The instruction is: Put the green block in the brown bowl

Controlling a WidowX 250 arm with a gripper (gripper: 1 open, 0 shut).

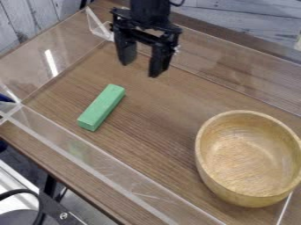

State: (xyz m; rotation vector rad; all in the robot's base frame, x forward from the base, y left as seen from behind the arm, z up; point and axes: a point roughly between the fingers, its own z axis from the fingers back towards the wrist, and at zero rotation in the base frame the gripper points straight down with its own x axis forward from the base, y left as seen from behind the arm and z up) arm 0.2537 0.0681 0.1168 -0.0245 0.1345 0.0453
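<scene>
Nearest the camera runs the clear acrylic front wall, a low transparent strip that crosses the lower left of the view on a diagonal and fences the near edge of the dark wood-grain tabletop. Outside it, at the bottom left corner, part of a black stand shows, too cropped to identify.

Just inside that wall at the right sits the large, round, light tan wooden bowl, thick-rimmed and upright, with nothing in it. Its near rim comes close to the acrylic wall and its right side reaches almost to the picture's edge, so little free room lies on those two sides; open tabletop lies to its left and behind it.

Farther in and to the left lies the small, bright green, rectangular block, flat on the wood, its long axis running diagonally from lower left to upper right. Bare tabletop surrounds it on every side, and it is well apart from the bowl but its near end is close to the front wall.

Beyond the block and above it, the black two-fingered gripper hangs pointing down over the table, its fingers spread wide with clear space between them and nothing held. It stands apart from the block, up and to the right of it in the view.

At the far left corner a clear acrylic bracket stands by the back wall.
</scene>
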